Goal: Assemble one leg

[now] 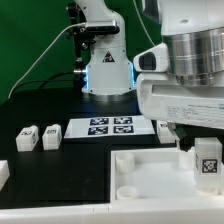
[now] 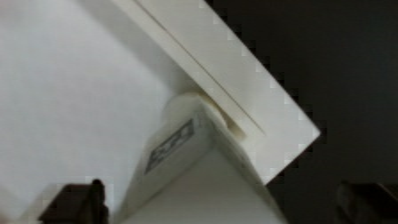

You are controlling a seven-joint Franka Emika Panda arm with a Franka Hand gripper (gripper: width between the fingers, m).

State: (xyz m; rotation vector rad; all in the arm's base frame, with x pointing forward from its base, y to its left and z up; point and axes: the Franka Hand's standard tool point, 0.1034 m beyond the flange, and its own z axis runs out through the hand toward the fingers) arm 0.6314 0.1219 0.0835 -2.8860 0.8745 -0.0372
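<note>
One leg (image 1: 207, 160) stands upright at the exterior view's right corner of the large white panel (image 1: 140, 172), its tag facing the camera. My gripper (image 1: 203, 147) hangs over it, with one black finger (image 1: 187, 143) beside it. In the wrist view the leg (image 2: 192, 165) runs between my fingers (image 2: 75, 203), with the panel's edge (image 2: 231, 70) beyond it. Gaps show between the leg and both fingers of the gripper (image 2: 224, 207), so it is open around the leg. Two more legs (image 1: 27, 137) (image 1: 51, 136) lie at the exterior view's left.
The marker board (image 1: 110, 127) lies behind the panel, in front of the robot base (image 1: 105, 70). Another white part (image 1: 3, 172) shows at the exterior view's left edge. A cable runs along the back left.
</note>
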